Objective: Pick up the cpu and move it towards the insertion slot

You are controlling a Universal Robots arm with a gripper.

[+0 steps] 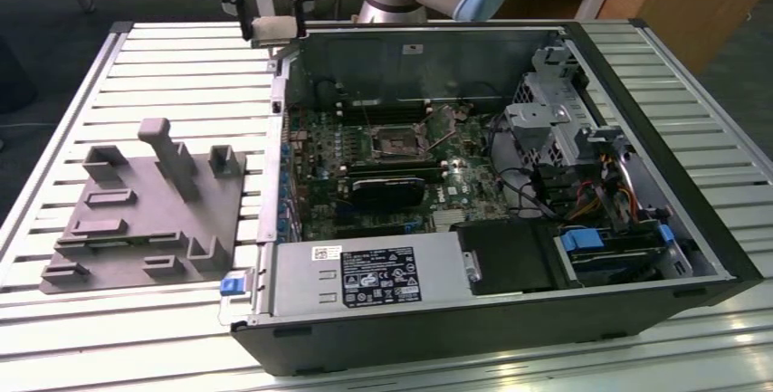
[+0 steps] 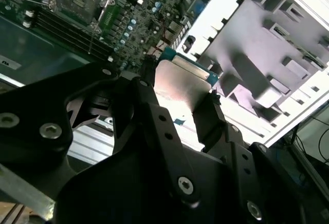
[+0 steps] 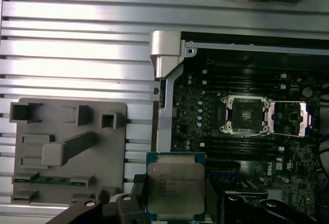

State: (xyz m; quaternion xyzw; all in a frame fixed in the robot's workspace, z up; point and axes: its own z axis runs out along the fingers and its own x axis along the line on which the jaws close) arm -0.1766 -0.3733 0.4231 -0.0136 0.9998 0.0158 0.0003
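The claw (image 3: 175, 203) pinched the cpu (image 3: 175, 189) by its edges, raised beside the computer case (image 1: 676, 138), apart from the insertion slot (image 3: 245, 114).

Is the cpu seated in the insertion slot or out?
Out: the pincer holds the cpu apart from the empty insertion slot.

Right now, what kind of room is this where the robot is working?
Probably a robotics lab or workshop bench. An opened computer case lies on a slatted metal table beside a grey plastic fixture, and the arm's tool holds the cpu near the case.
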